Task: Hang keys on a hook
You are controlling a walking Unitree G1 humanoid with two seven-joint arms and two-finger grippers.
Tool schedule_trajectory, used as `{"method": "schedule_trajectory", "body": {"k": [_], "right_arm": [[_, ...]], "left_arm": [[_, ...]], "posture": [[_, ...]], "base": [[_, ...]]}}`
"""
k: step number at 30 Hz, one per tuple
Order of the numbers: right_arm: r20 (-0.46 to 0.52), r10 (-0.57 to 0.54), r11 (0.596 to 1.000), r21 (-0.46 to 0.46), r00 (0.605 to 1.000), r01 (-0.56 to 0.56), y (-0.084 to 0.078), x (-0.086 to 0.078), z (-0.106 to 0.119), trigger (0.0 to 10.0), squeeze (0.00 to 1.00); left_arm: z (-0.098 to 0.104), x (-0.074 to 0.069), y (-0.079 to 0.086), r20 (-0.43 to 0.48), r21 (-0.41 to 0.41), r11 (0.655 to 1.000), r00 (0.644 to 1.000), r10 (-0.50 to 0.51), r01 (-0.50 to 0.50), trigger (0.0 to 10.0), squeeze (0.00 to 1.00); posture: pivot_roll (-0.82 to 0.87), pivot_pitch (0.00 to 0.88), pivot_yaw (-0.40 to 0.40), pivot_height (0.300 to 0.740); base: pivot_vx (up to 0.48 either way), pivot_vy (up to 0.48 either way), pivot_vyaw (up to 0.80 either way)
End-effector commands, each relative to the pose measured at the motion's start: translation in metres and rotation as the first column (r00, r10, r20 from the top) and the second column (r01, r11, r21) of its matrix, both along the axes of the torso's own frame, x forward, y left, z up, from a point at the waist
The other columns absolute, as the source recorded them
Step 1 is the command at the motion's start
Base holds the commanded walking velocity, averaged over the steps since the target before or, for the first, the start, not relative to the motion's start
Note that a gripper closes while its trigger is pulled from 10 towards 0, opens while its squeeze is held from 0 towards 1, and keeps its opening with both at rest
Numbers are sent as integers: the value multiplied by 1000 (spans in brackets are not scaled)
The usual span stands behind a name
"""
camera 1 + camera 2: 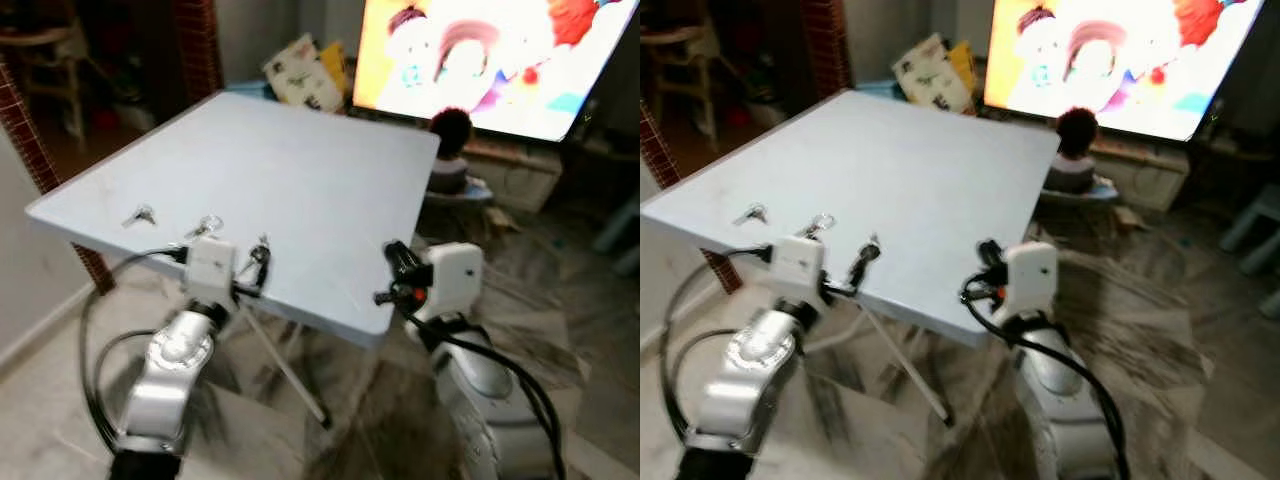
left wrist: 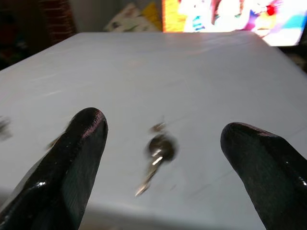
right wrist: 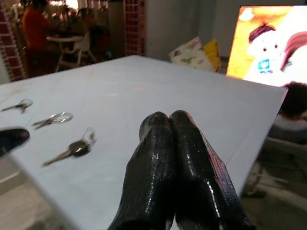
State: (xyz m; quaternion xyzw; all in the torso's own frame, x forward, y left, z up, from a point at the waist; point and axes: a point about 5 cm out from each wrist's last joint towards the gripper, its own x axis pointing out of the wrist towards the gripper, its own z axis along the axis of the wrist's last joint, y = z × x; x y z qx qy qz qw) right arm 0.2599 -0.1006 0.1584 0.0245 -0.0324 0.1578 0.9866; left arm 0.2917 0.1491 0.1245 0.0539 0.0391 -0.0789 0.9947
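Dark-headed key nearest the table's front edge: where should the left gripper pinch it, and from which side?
Pinch the dark-headed key at its bow, where the ring adds some height; the blade lies flat on the white table. Come from above: the left gripper, open, is still short of it and above the table. Motion blur hides finer detail.

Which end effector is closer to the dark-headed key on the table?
Left. The left end effector is open just in front of the dark-headed key; the right end effector, shut, sits farther along the table edge.
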Motion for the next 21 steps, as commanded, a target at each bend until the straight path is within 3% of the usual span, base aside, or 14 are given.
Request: {"method": "schedule_trajectory", "body": {"k": [1,6,17,21], "right_arm": [[4,-24,1000,-11,1000,24,-8,0,1,10000,0],[10,0,1000,-13,1000,0,-5,-1,1,10000,0],[15,1,1000,-16,1000,-1,-5,-1,2,10000,0],[8,-18,1000,-10,1000,18,-7,0,1,10000,0]], "left_arm": [[4,1,-13,15,-8,999,999,-36,37,10000,0],[3,0,-10,10,-7,1000,1000,-21,21,10000,0],[2,2,-9,5,23,1000,1000,15,-15,10000,0],[-5,3,-9,-34,11,1000,999,-6,6,10000,0]], "posture": [[34,0,-38,740],[39,0,-40,740],[37,0,-39,740],[38,0,-38,740]], "base": [[255,0,0],[150,0,0],[0,0,754],[0,0,0]]}}
